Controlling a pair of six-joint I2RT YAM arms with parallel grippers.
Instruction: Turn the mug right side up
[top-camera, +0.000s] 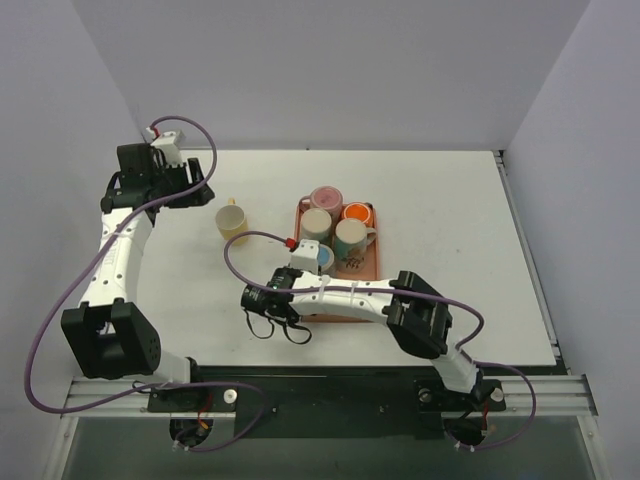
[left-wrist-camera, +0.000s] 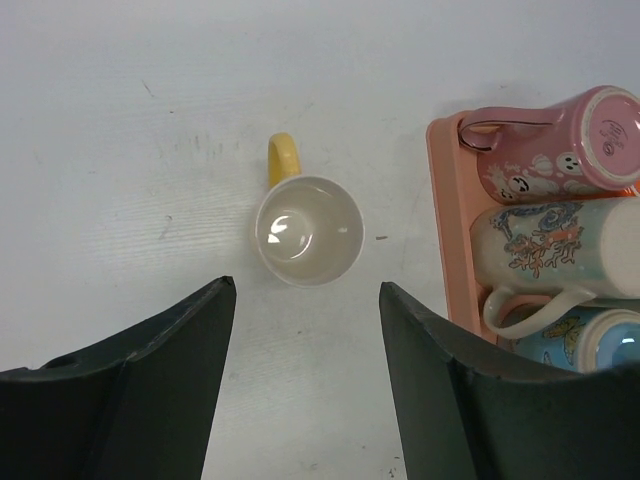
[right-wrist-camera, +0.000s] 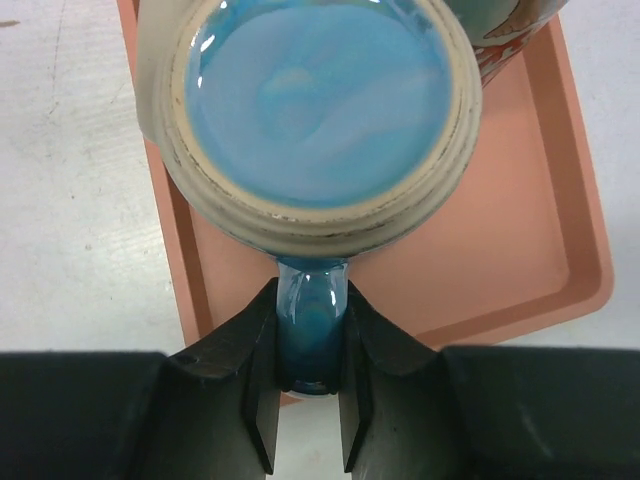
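The blue mug (right-wrist-camera: 310, 110) stands mouth down by the middle of the pink tray's left side. It fills the upper half of the right wrist view, showing a glazed blue base ringed by a bare, slightly speckled clay foot, so the flip is not yet done. Its handle (right-wrist-camera: 312, 325) points toward the lower edge of that frame. The right gripper (right-wrist-camera: 312, 340) is clenched on it, one finger pressed to each side of the loop.

I judge the task to be at the grasp stage. The hold is made, but lifting, rolling the mug over and setting it down on its base all remain.

In the overhead view the mug sits at centre frame, by the middle of the tray's left side. A cream mug (top-camera: 316, 222) is just above it, with other mugs close by, so any lift has little room.

Left of the tray, on the white table (left-wrist-camera: 120, 120), a yellow mug (left-wrist-camera: 308, 230) stands mouth up. The left gripper (left-wrist-camera: 305, 300) hangs over it with its fingers spread wide, holding nothing.
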